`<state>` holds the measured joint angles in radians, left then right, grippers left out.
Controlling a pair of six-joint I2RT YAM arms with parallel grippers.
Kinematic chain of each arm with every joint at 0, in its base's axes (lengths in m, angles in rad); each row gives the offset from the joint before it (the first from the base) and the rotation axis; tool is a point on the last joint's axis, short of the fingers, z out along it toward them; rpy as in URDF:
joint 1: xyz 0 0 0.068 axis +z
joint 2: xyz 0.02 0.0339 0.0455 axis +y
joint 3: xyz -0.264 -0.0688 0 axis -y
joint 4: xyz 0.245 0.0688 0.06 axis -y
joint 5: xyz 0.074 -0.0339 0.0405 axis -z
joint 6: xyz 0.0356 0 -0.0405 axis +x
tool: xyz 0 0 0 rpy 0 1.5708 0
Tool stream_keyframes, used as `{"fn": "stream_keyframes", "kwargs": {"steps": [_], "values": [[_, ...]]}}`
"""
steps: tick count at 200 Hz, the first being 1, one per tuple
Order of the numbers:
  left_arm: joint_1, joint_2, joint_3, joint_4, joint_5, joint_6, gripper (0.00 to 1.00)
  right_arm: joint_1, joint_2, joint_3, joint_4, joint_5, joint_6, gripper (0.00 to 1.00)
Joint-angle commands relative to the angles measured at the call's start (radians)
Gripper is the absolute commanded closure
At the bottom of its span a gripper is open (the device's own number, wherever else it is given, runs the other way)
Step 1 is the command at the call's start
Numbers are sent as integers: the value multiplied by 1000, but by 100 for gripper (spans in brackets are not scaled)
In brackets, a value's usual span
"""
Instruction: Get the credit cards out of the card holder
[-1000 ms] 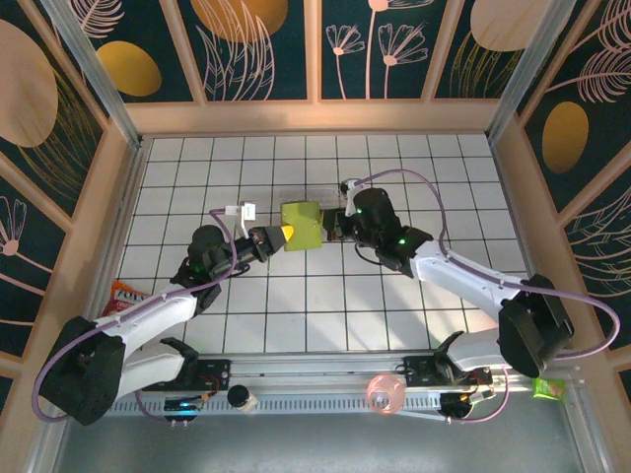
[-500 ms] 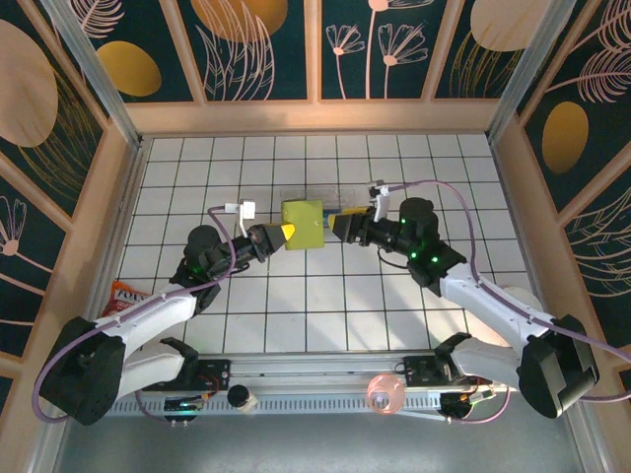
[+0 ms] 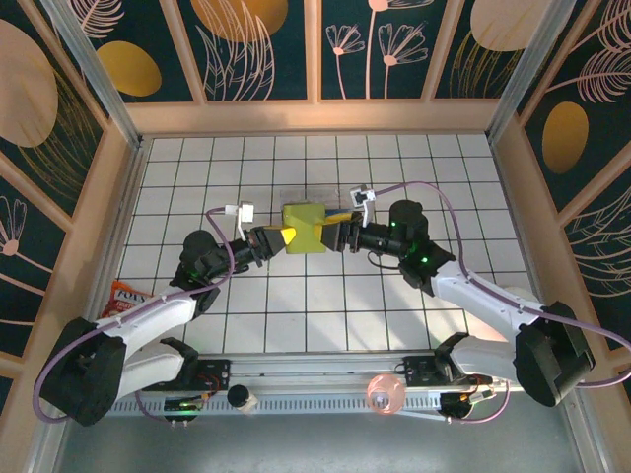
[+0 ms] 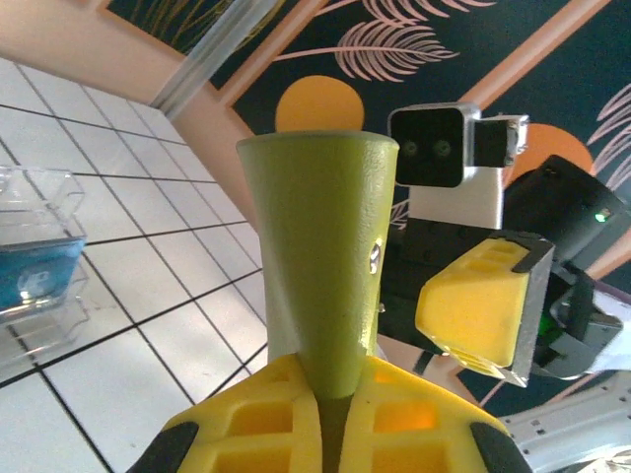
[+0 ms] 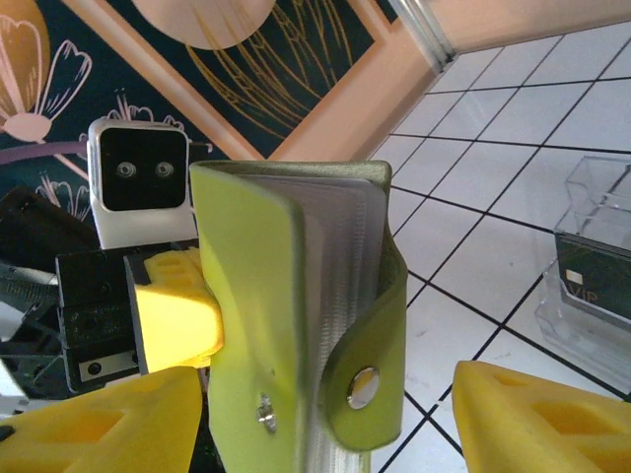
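- Left end effector [image 3: 284, 236] clamped tight on the small olive-green folding card holder [image 3: 301, 228].
- Right end effector [image 3: 327, 234] gapes open, jaws either side of the holder's snap end.
- Right of it, a clear plastic box [image 5: 601, 325]; its dark card [image 5: 590, 271] reads "VIP".

Left hand [image 3: 284, 236] clamped on the card holder [image 3: 302, 227]; right hand [image 3: 329, 233] spread wide, facing it.
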<state>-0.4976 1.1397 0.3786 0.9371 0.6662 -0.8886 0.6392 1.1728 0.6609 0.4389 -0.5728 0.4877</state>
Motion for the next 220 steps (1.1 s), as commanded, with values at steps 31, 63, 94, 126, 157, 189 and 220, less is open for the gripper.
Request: {"fn": "stream_keyframes", "kwargs": {"steps": [31,63,94,126,157,189,220], "values": [[4,3,-14,232,120,-77,100,-6,33,-37,143,-144,54,19],[2,16,2,125,85,-55,100,13,57,-25,170,-188,72,33],[3,46,11,63,38,-66,77,21,49,-18,107,-138,71,67],[4,40,31,-84,-67,-26,44,33,-14,-12,-67,-8,55,80],[3,12,75,-350,-269,82,36,57,-53,57,-430,254,39,85],[4,33,91,-466,-392,123,34,115,40,172,-859,591,82,87],[4,47,74,-438,-402,109,33,235,170,264,-1058,855,113,88]]}}
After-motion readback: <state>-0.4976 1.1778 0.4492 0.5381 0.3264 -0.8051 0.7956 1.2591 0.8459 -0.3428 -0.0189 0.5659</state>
